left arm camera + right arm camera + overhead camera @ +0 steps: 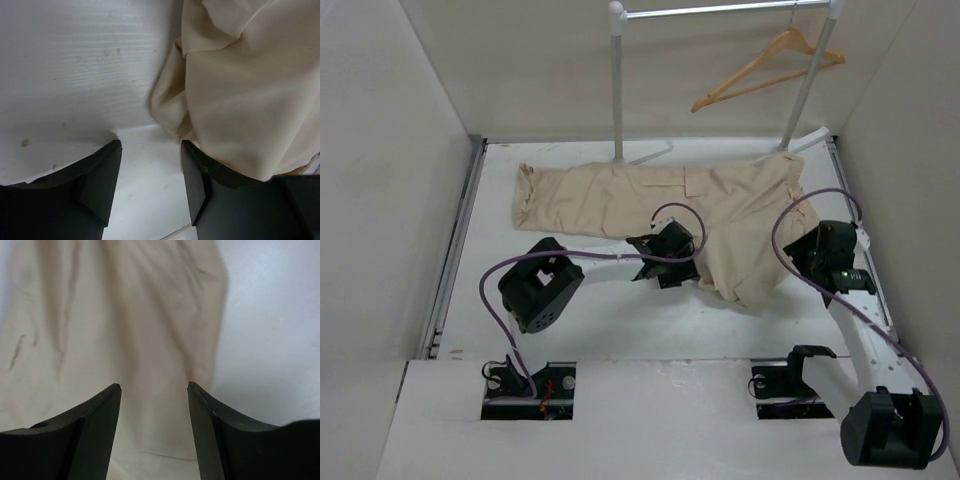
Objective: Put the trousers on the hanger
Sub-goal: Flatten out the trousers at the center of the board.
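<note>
1. Tabletop (620, 320): white and walled on the left, right and far sides. The bare stretch lies between the arm bases and the near edge of the cloth, and that is your open room.
2. Trousers (660, 195): they lie flat across the far half of the tabletop, narrow end left, wide end right, with a rumpled fold sagging toward you at the right. No part is lifted and no part is on the hanger, so the task looks barely begun. The pick-up, the carry and the draping are all left.
3. Rail stand (617, 90): its white posts come down at the far edge of the cloth, the left post just behind it and the right post at its far right corner. I judge the posts the main snag when you lift.
4. Hanger (765, 68): wooden, hooked on the rail at upper right and tilted. It is bare and well apart from the trousers.
5. Left hand (150, 165): it sits at the near cloth edge with its jaws parted. Bare tabletop shows between them. The fold drapes over the right-side finger's outer face, and nothing is pinched.
6. Right hand (154, 400): it is over the wide end near the cloth's right edge, jaws apart, holding nothing, with the right wall near.
</note>
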Controlling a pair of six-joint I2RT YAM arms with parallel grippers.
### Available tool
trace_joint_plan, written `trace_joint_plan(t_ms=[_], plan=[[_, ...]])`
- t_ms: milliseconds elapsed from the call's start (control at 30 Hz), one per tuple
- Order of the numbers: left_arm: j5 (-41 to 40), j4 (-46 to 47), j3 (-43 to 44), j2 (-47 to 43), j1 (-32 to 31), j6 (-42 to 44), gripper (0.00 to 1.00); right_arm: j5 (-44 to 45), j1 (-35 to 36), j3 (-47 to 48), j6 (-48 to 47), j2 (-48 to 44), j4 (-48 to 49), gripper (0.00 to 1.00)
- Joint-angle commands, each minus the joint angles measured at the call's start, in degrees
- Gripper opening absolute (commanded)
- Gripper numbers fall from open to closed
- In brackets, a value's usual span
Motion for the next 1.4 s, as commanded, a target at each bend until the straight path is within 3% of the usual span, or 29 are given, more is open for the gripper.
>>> trace_joint_plan(t_ms=[0,133,233,367,467,700,900,1067,1200,1300,1367], plan=[[-0.3,3.7,2.3,2.5,-0.3,-1.3,0.48,-1.4,-3.5,-4.7,4.8,-1.5,-1.5,0.63],[-1.8,4.7,4.1,5.0,-0.7,-1.8,0.44,-2.9,-8.5,-5.5,5.2,6.7,4.5,0.59],[-3.5,4.8,5.5,6.4,-1.0,-2.1,0.34,-3.7,-13.9,-3.4,5.3,14.0,8.5,0.54],[-4.6,4.8,6.6,7.5,-1.1,-2.9,0.16,-4.1,-15.3,1.4,5.0,25.3,12.4,0.49],[-4.9,4.0,6.0,6.2,-0.8,-3.1,0.06,-5.2,-15.3,3.7,4.8,32.4,12.9,0.38],[-8.0,-1.4,-0.7,-6.9,2.2,-2.8,0.00,-6.7,-15.3,3.2,5.0,30.4,16.9,0.06],[-11.2,-17.5,0.8,-21.9,2.2,-1.4,0.00,-4.4,-15.6,4.7,5.2,22.8,15.8,0.01],[-18.0,-42.1,15.7,-29.6,1.0,1.6,0.00,-4.6,-16.0,7.2,5.9,23.6,15.9,0.01],[-29.5,-60.1,35.4,-25.5,-3.8,4.9,0.04,-5.2,-16.2,7.5,8.0,27.4,17.9,0.01],[-33.4,-60.5,48.8,-14.4,-7.3,10.3,0.09,-4.5,-15.8,7.0,8.3,29.0,19.0,0.01],[-31.9,-55.0,51.3,-7.8,-8.2,14.1,0.14,-4.4,-15.8,7.2,8.3,29.9,18.9,0.01]])
